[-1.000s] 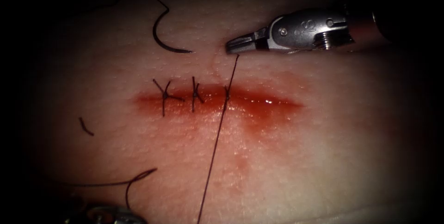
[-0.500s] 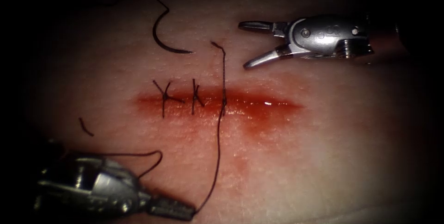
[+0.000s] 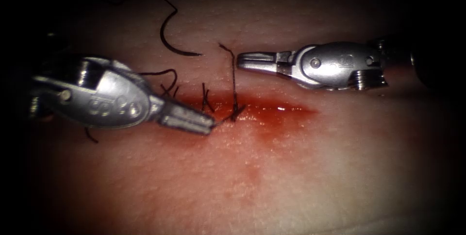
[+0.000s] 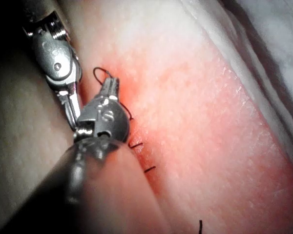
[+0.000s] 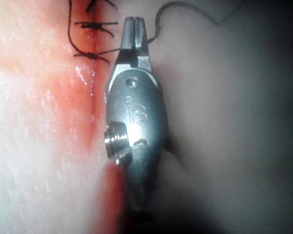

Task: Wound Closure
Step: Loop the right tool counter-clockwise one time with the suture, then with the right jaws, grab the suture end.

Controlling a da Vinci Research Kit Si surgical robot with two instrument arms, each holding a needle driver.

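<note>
Left tool: the left arm's tool (image 3: pixel 206 124) is now seen beside the cut (image 3: pixel 272 109), whereas half a second ago it was low in the endoscope view; its jaws are pressed together on the thread (image 3: pixel 234 77) just beside the third stitch (image 3: pixel 235 113).
Right tool: the right arm's tool (image 3: pixel 242 60) was spread wide half a second ago; its jaws are now brought together, nothing is held, and the tips are placed just beside the thread's free upper end.
Thread: dark and thin; the long slack loop below the cut is gone, and a short strand is drawn from the left jaws to the stitch, with a kinked tail rising toward the right tips.
Needle: the curved needle (image 3: pixel 170 41) is left unmoved on the tissue (image 3: pixel 301 176), well apart from both tools, on the far side of the cut; it is held by neither tool and is not in the tissue.
Stitches: two earlier knotted stitches are partly covered by the left tool.
Surfaces: the tissue is pale and pebbled; glossy red fluid (image 3: pixel 286 118) is pooled along the cut; the tools are smooth polished metal.
Cut end: a short piece of thread (image 3: pixel 90 137) is seen below the left tool's body.
</note>
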